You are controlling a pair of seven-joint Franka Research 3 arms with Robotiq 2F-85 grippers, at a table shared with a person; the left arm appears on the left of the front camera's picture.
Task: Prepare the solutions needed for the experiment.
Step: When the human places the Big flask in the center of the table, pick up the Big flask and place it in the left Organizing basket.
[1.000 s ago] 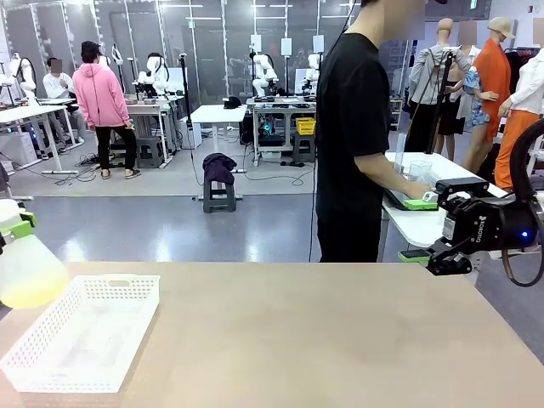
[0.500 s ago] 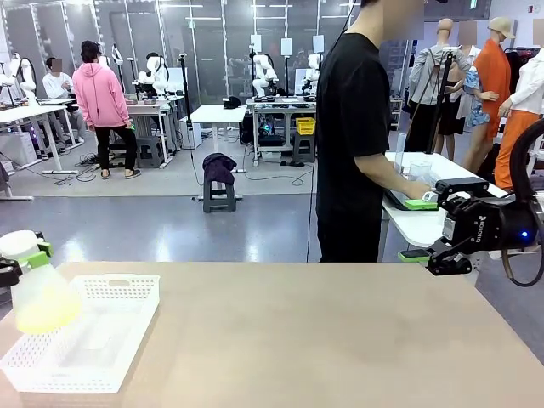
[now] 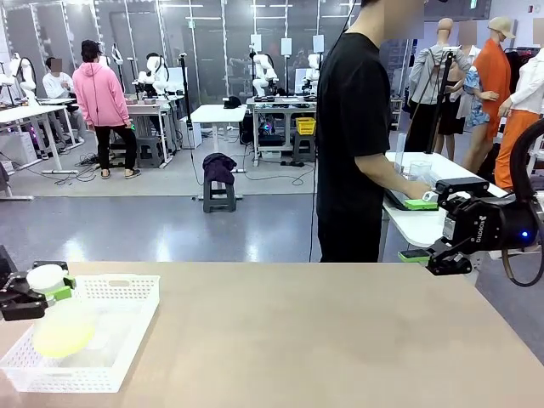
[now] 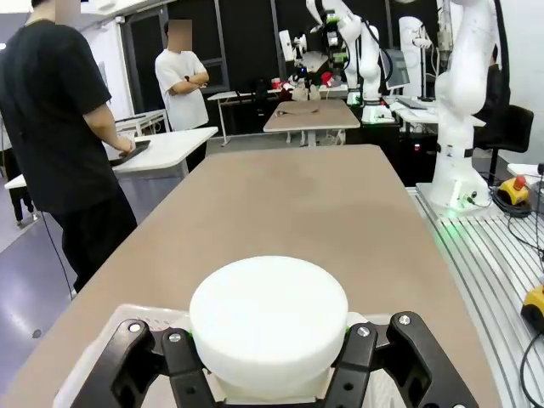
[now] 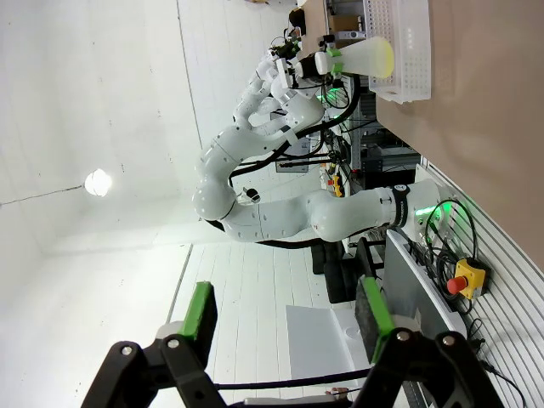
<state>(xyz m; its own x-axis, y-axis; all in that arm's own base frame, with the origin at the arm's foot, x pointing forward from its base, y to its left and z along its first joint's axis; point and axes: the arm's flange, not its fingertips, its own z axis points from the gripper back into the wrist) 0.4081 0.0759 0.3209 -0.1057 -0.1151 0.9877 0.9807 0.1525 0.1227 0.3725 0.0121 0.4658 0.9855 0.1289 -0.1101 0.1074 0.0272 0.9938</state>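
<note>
Left gripper [image 3: 38, 293] low at the bench's [image 3: 323, 340] left edge, fingers roughly level, clamped tight on the neck of a translucent plastic conical flask [image 3: 61, 327] just under its white round stopper [image 3: 44, 277]. Green pads [image 3: 61, 292] pressed against the neck in front view; in left wrist view black fingers [image 4: 166, 365] wrapped on both sides of the stopper, which sits dead centre.

Flask upright, body hanging inside the white perforated plastic basket [image 3: 127, 293] at the left end of the bench; contact with the basket floor not resolvable. Pale yellow-green clear solution [image 3: 64, 342] as a shallow layer in the wide bottom of the flask, upper part clear.

Right gripper [image 3: 448, 263] off the bench's far right edge, raised above bench level, pointing left, well apart from flask and basket. Jaws spread wide in right wrist view, green pads [image 5: 201, 310] well apart, nothing between them. Same view catches flask and basket far off, sideways.
</note>
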